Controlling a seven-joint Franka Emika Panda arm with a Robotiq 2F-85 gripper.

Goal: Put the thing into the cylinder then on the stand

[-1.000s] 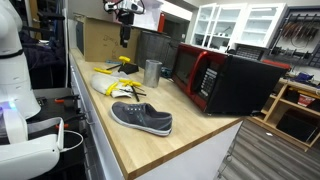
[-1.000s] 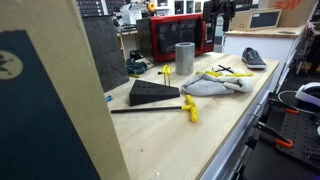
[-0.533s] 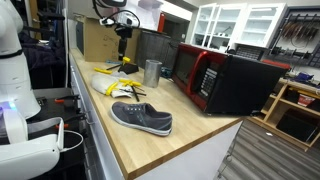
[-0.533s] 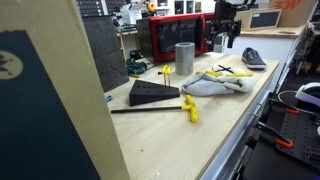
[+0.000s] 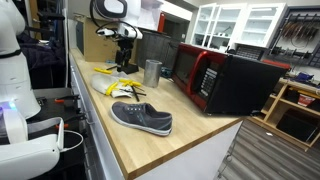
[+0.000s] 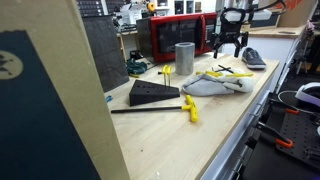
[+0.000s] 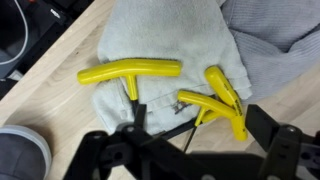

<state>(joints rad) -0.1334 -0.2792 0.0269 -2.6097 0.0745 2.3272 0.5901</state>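
My gripper is open and empty, low over yellow T-handle keys on a pale cloth. One key lies to the left. Two crossed keys lie between my black fingers. In both exterior views the gripper hangs just above the cloth. The grey metal cylinder stands upright beside it. The small yellow and black stand sits next to the cylinder; I can make it out from the other side.
A grey shoe lies on the wooden counter. A red-fronted microwave stands at the counter's edge. A black wedge and another yellow-handled tool lie further along the counter.
The gripper has come down from high above the counter to just over the cloth and keys. Nothing on the counter has moved.
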